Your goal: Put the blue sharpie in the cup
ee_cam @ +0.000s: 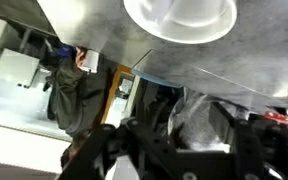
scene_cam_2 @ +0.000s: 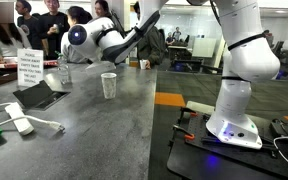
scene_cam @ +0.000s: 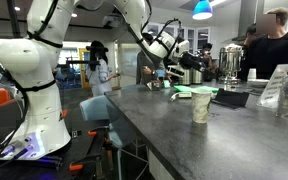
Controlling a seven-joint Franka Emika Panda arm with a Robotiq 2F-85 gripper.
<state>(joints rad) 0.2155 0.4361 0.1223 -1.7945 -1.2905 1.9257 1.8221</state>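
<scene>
The cream cup (scene_cam: 201, 105) stands upright on the grey counter and shows in both exterior views (scene_cam_2: 108, 85). In the wrist view its round rim (ee_cam: 181, 18) sits at the top edge. My gripper (scene_cam: 207, 72) hangs high above the counter, away from the cup, and also shows in an exterior view (scene_cam_2: 84, 42). In the wrist view its dark fingers (ee_cam: 184, 135) are apart, with only background clutter between them. The blue sharpie does not show in any view.
Steel urns (scene_cam: 227, 62), a black tablet (scene_cam: 230, 97) and a green item (scene_cam: 180, 93) sit on the counter. A sign (scene_cam_2: 29, 68), a white cable (scene_cam_2: 19, 122) and a small brown object (scene_cam_2: 144, 64) are there too. People stand behind the counter.
</scene>
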